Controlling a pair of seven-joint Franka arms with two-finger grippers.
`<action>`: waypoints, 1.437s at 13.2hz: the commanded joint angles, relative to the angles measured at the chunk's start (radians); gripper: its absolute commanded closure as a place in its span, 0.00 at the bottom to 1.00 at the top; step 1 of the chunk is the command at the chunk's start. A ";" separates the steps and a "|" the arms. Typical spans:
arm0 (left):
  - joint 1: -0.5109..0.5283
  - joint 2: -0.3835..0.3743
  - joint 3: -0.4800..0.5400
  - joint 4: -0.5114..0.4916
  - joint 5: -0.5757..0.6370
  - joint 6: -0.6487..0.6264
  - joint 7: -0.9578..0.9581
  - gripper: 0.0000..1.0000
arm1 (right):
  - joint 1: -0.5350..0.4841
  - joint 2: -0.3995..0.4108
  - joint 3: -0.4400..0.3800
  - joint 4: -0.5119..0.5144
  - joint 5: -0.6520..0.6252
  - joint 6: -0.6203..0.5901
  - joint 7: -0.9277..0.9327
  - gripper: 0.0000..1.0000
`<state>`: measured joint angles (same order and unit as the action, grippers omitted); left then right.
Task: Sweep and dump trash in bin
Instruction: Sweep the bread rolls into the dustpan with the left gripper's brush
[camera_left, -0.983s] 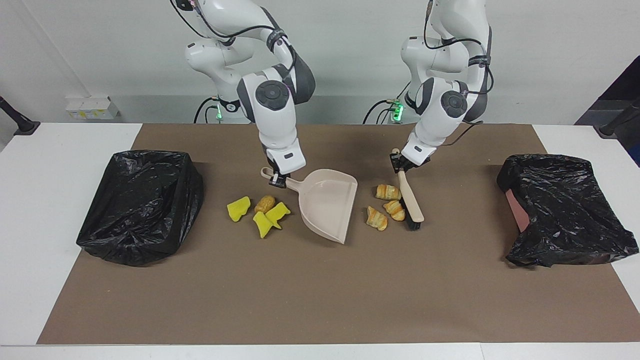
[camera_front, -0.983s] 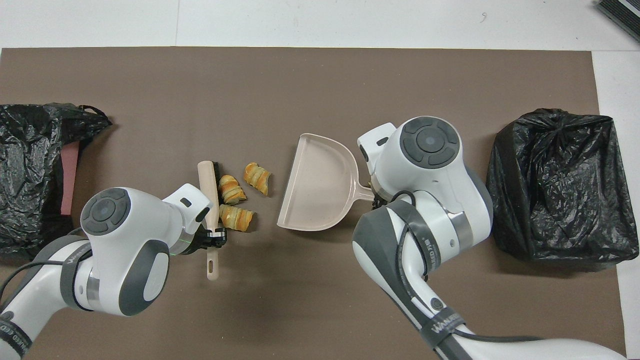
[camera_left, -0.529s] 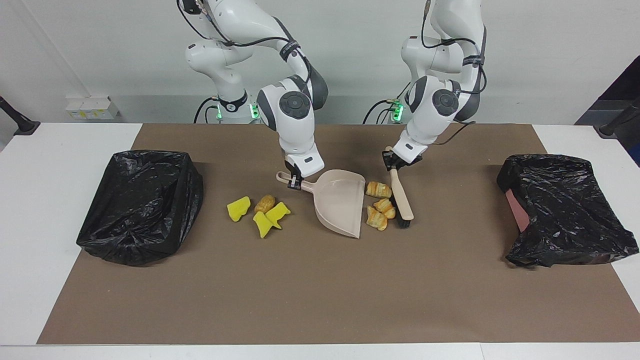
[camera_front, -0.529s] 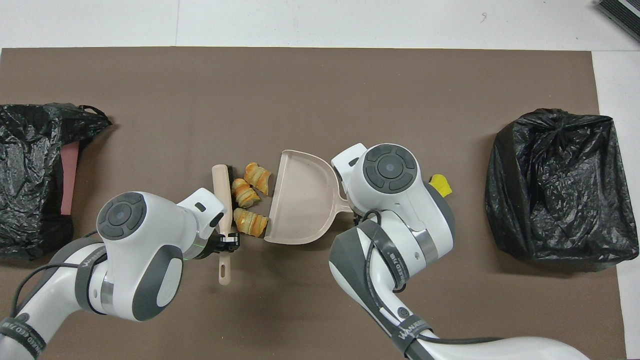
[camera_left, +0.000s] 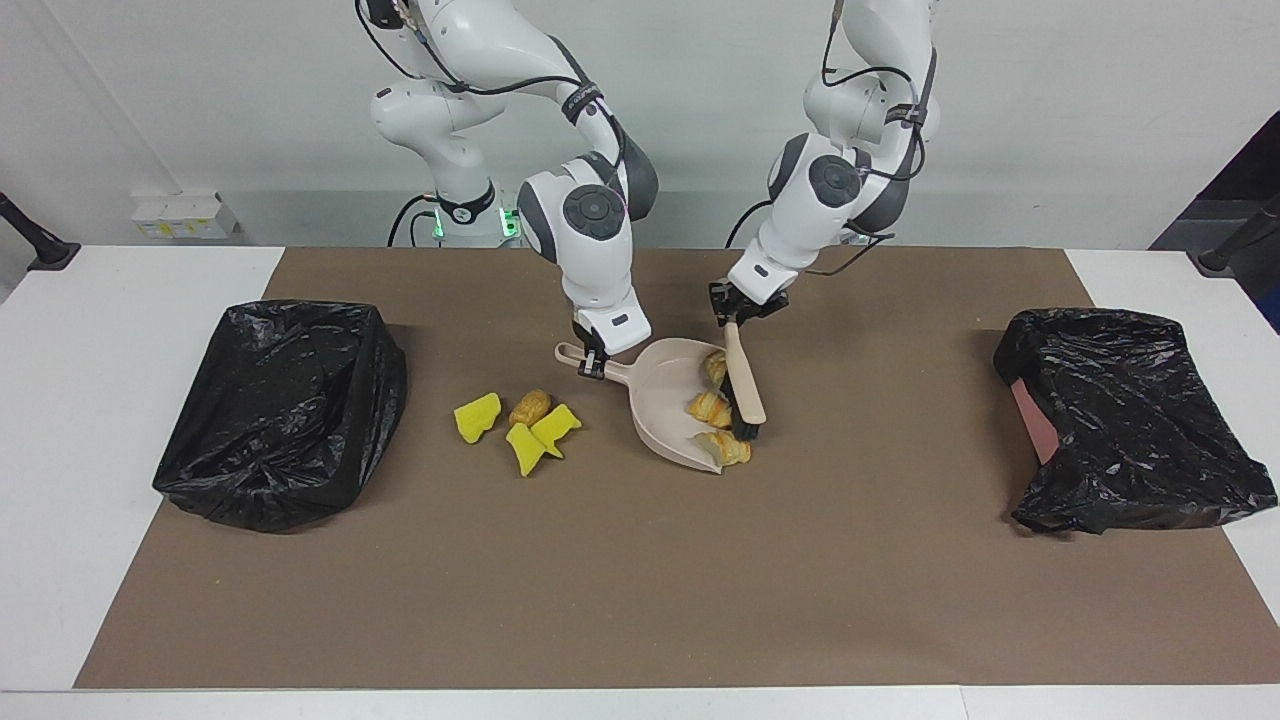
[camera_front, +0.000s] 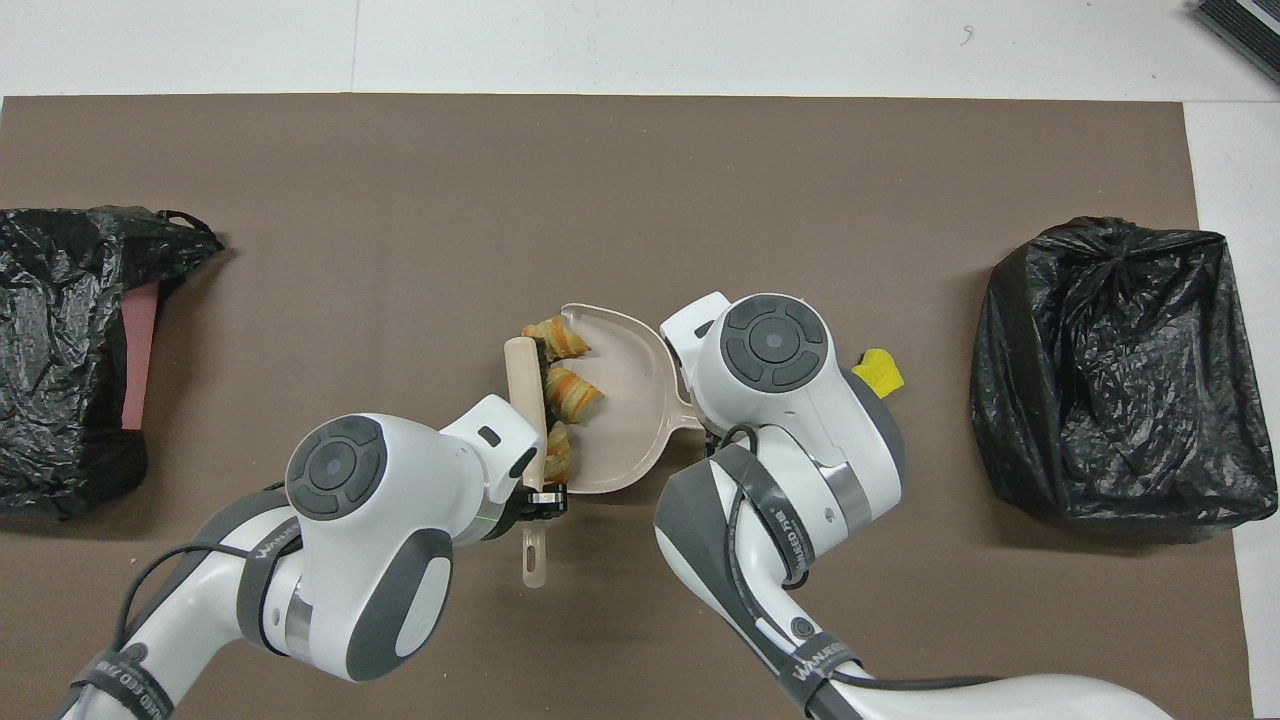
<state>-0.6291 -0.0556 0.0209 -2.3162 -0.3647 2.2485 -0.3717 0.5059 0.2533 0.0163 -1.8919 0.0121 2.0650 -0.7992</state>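
The right gripper (camera_left: 592, 364) clamps the dustpan (camera_left: 668, 405) handle, holding its mouth on the mat while the left gripper (camera_left: 732, 316), clenched on the brush (camera_left: 744, 386), pushes three croissant pieces (camera_left: 709, 407) inside; the yellow wedges (camera_left: 530, 432) and bread lump (camera_left: 529, 407) lie unswept toward the right arm's bin (camera_left: 285, 405).

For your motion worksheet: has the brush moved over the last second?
Yes. The brush has swept toward the yellow wedges and away from the bin at the left arm's end.
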 joint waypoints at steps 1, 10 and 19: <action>-0.055 0.033 -0.001 0.047 -0.051 -0.003 -0.015 1.00 | 0.003 -0.006 0.005 -0.018 -0.012 0.021 0.032 1.00; 0.107 0.164 0.013 0.236 0.081 -0.123 -0.012 1.00 | 0.003 -0.008 0.005 -0.022 -0.012 0.021 0.047 1.00; 0.033 0.194 0.008 0.216 0.101 -0.102 0.125 1.00 | 0.003 -0.012 0.004 -0.032 -0.012 0.021 0.067 1.00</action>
<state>-0.5293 0.1504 0.0197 -2.1002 -0.2817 2.1624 -0.2487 0.5086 0.2532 0.0166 -1.9005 0.0122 2.0650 -0.7722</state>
